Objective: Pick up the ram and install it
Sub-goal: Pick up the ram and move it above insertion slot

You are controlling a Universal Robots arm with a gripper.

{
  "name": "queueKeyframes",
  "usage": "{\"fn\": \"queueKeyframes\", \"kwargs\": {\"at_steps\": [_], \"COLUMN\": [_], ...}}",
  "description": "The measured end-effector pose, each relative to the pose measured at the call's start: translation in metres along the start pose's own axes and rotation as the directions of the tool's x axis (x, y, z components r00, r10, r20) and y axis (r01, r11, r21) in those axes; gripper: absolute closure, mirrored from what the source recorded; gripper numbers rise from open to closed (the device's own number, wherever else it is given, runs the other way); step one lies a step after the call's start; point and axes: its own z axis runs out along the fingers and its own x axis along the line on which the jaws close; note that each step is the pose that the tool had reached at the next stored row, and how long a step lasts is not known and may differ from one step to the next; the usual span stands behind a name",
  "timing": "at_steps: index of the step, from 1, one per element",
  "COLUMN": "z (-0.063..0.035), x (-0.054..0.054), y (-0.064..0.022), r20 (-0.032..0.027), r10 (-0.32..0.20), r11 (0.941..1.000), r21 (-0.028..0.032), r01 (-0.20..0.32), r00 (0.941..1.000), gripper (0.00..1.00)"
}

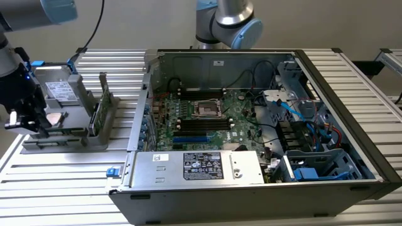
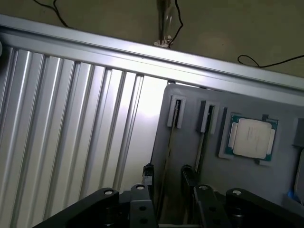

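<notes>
At the exterior view's left, the pincer (image 1: 28,127) hangs over the grey holder (image 1: 66,141) on the worktop (image 1: 56,188), about nine o'clock from the open computer case (image 1: 251,202). In the wrist view its fingers (image 2: 148,175) stand apart, astride a thin board set on edge, which I take for the ram (image 2: 166,149); nothing is gripped. So I judge the pick-up step barely begun. A clean grip needs a square close, because a second thin board (image 2: 203,142) stands just beside the other finger. The processor chip (image 2: 251,137) lies near. Toward three o'clock, the tall green card (image 1: 103,106) and the case wall (image 1: 139,117) stand between the holder and the black motherboard slots (image 1: 202,123).
</notes>
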Motion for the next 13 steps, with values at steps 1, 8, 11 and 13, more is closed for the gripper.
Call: {"fn": "queueKeyframes", "kwargs": {"at_steps": [1,8,11,13], "z": [0.0017,0.0141,0.0194,0.0229], "x": [0.000,0.001,0.002,0.003], "y": [-0.0002,-0.0030,-0.0041,-0.0047], "r20": [-0.0001,-0.0014,-0.0017,-0.0020], "r10": [-0.005,-0.031,-0.041,-0.046], "r11": [1.0000,0.9995,0.9992,0.9989], "r21": [0.0001,0.0005,0.0007,0.0008], "r01": [0.005,0.031,0.041,0.046], "r00": [1.0000,0.9995,0.9992,0.9989], "gripper": [0.64,0.64,0.64,0.64]}}
